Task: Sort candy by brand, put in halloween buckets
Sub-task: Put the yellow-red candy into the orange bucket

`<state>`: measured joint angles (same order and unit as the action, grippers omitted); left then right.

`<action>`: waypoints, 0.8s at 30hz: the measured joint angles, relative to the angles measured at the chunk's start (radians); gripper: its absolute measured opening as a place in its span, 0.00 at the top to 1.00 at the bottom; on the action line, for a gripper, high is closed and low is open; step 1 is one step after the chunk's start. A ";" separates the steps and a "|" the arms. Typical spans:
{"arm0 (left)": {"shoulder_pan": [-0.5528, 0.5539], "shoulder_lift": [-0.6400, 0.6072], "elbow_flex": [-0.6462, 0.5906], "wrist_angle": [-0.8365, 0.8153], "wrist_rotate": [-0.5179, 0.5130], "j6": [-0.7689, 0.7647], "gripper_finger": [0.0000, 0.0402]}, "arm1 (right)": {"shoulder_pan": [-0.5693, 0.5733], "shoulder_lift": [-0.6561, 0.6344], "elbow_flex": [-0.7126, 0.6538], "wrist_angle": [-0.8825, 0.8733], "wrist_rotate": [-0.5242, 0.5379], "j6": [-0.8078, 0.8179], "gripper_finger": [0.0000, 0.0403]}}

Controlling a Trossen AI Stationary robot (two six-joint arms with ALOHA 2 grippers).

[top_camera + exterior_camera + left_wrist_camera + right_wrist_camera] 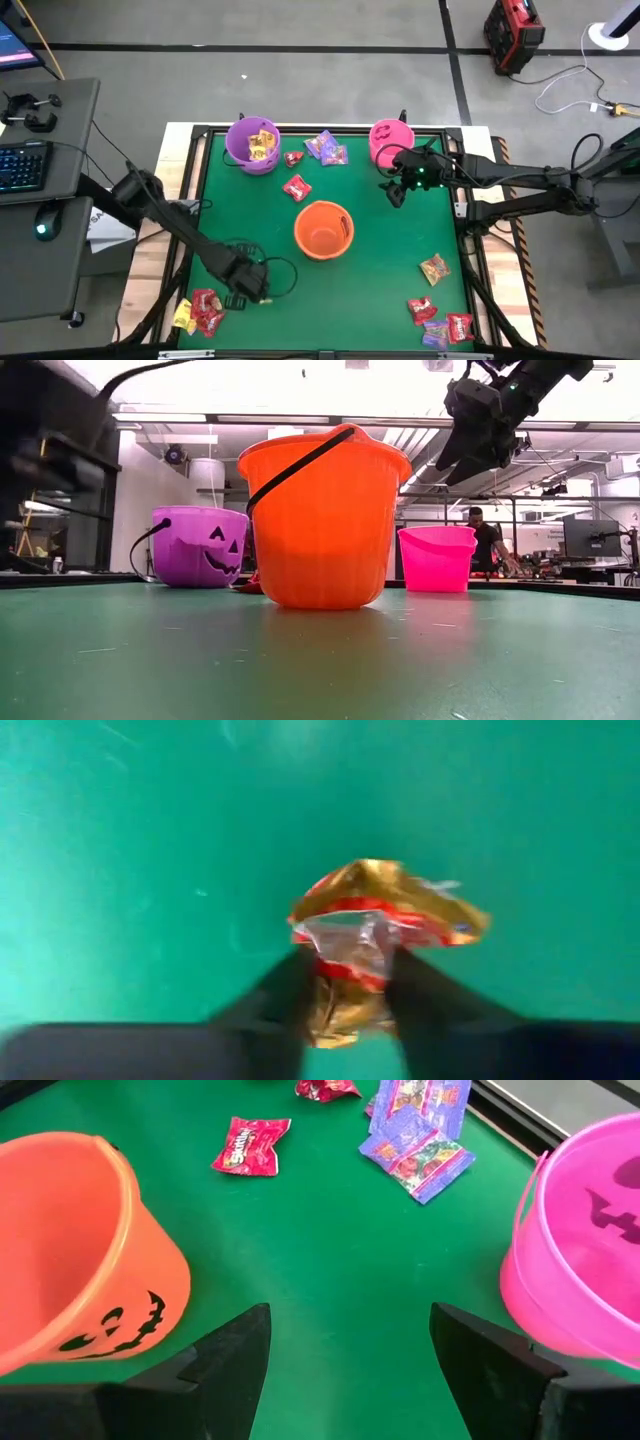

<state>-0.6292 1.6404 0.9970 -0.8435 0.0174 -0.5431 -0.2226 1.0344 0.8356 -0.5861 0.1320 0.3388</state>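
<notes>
A gold and red candy packet (pixel 385 910) lies over the green mat near the table's near left corner, with my left gripper (pixel 350 1000) shut on it; from above, the left gripper (pixel 245 285) hides the packet. My right gripper (pixel 395 190) hangs open above the mat between the orange bucket (pixel 323 229) and the pink bucket (pixel 390 140), touching nothing. The purple bucket (pixel 252 145) stands at the far left with yellow candy inside. All three buckets stand upright on their bases. My left gripper pinches the packet's crinkled middle (pixel 350 955) between its two fingers (pixel 285 995), coming from above and pointing down. The wrapper bunches up between the fingers, and its gold end spreads out beyond them. Whether the packet is clear of the mat, I cannot tell.
Loose candy lies about: a red and yellow pile (pixel 200 312) at the near left corner, a red packet (pixel 297 187), purple packets (pixel 328 148) at the far edge, a gold one (pixel 434 268), and a red and purple cluster (pixel 440 325) near right. A person shows in the room behind.
</notes>
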 joint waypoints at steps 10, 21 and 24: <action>0.227 -0.329 0.092 -0.042 -0.179 0.126 0.99 | 0.000 0.000 0.000 0.000 -0.002 -0.007 0.34; 0.529 -0.186 0.234 0.375 -0.084 0.614 0.97 | 0.000 0.000 0.000 0.000 -0.005 -0.007 0.34; 0.551 -0.096 0.267 0.386 0.004 0.622 0.91 | 0.000 0.000 0.000 0.000 -0.014 -0.006 0.34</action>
<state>-0.0777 1.5445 1.2635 -0.4572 0.0209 0.0787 -0.2226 1.0344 0.8356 -0.5861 0.1178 0.3332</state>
